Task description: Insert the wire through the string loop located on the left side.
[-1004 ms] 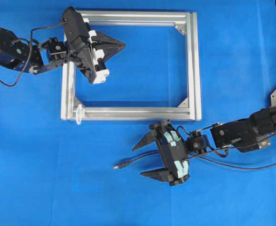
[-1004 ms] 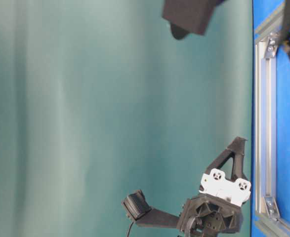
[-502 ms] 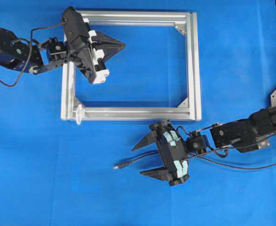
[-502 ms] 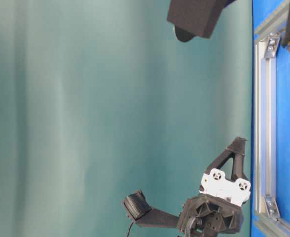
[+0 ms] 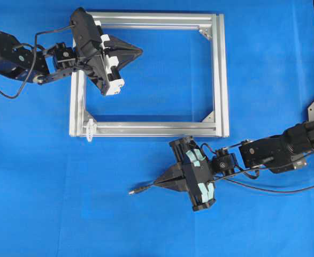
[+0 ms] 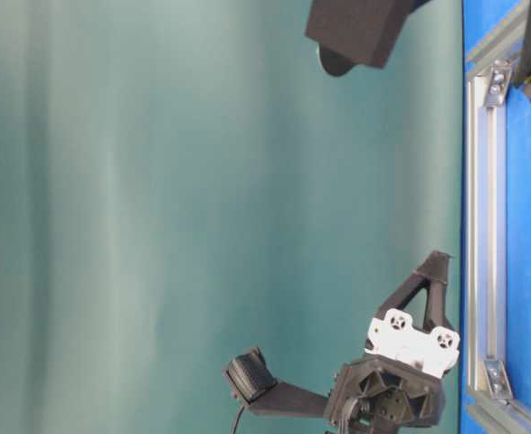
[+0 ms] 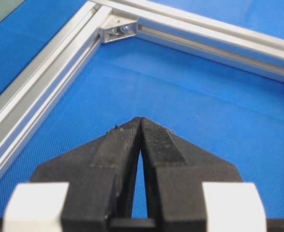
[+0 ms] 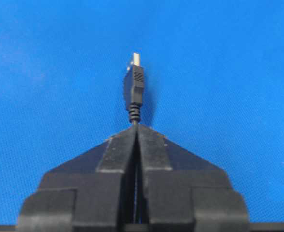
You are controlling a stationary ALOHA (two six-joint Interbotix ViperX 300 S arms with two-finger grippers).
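Gripping the wire [image 5: 146, 187] just behind its plug, the right tool [image 5: 158, 183] has its jaws pressed together on the thin black cable, so the pickup step looks done and the threading has not begun. In the right wrist view the plug [image 8: 134, 87] sticks straight out past the pinched tips, with its small metal end pointing away. The rest of the wire trails off to the right across the blue counter [image 5: 50, 214]. The string loop [image 5: 90, 130], a tiny whitish thread, hangs at the lower left corner of the silver aluminium frame [image 5: 221, 75], up and to the left of the plug and well apart from it. The task still calls for carrying the plug toward that corner and lining its tip up with the small opening, which will need fine aim because the loop is limp. The left tool [image 5: 138, 52] hovers inside the frame near its upper left, jaws pressed together and holding nothing. No obstacle is visible on the counter between plug and loop.
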